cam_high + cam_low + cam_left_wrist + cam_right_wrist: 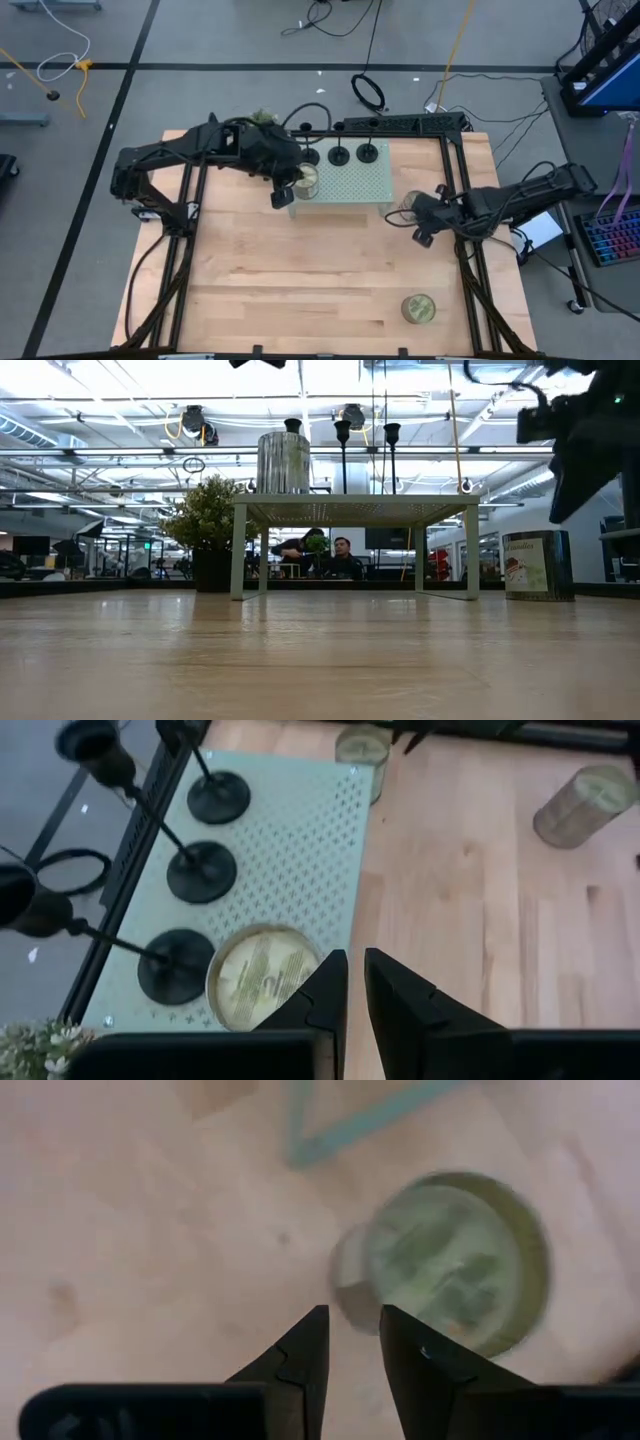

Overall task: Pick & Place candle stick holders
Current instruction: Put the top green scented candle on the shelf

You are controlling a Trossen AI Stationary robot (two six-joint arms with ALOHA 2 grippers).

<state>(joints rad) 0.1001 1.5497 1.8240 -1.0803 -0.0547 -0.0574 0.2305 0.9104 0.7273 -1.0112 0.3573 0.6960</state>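
Three matte-black candle stick holders (340,154) stand in a row on their round bases along the far edge of a pale green perforated stand (350,185). They also show in the left wrist view (200,872) and the low view (343,455). My left gripper (283,195) hovers at the stand's left end beside a gold-green jar (262,975); its fingers (355,985) are all but together and empty. My right gripper (425,228) hovers, narrowly open and empty, over another jar (455,1265) that stands on the table right of the stand.
A third gold-green jar (418,308) lies or stands near the table's front right. Black frame rails (455,180) run along the table's left, right and far sides. The wood between the stand and the near edge (300,280) is bare. People sit in the room beyond (335,555).
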